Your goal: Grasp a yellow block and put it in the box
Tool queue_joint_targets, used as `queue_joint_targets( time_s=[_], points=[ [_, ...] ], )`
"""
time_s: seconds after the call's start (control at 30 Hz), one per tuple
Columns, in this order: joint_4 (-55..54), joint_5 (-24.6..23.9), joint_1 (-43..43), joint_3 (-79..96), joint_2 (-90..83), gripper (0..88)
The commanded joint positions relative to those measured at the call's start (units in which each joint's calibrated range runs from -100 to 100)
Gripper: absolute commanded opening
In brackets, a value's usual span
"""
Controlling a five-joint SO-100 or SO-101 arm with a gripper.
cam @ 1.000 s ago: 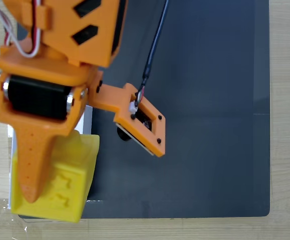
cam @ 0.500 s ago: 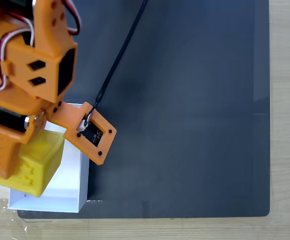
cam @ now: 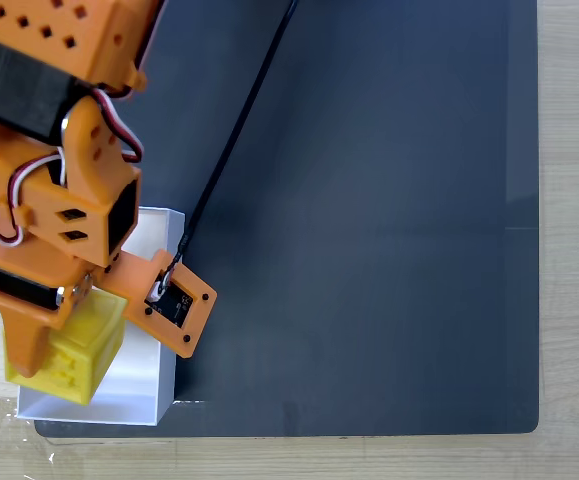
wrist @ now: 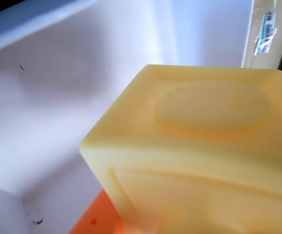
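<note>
Block [cam: 69,350] yellow, held in the gripper [cam: 31,362], fingers closed on it; one orange finger lies over its left side in the fixed view, the other is hidden. In the wrist view the block [wrist: 204,156] fills the lower right, stud face up toward the lens, an orange finger edge showing beneath it, white box floor [wrist: 58,112] behind. Position: over the lower left part of the box [cam: 139,395], sticking out past its left edge as seen from above; whether it touches the floor can't be told. Change: a second ago the block hung at the frame's lower left, large and close to the camera, mostly hiding the box; half a second ago it sat smaller and further left, box front wall exposed; now it reads smaller again and more squarely over the white floor. Arm [cam: 59,190] has drawn back toward the left edge, wrist camera mount [cam: 174,305] over the box's right wall. Judgement: carry is done, descent nearly so; release is what remains. Box rests on the dark mat [cam: 369,220], wood table [cam: 574,240] around it
</note>
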Motion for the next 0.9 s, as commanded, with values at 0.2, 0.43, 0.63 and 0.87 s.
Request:
queue_joint_targets(
  time_s=[0.2, 0.43, 0.63, 0.87],
  points=[
    [-0.14, 5.65, -0.68, -5.49, 1.79, 22.9],
    [5.8, 6.7, -1.1, -5.58, 1.79, 37.0],
    [8.85, 6.65, -1.1, -5.67, 1.03, 48.9],
    [8.94, 6.02, -1.44, -7.84, -3.21, 48.8]
  ],
)
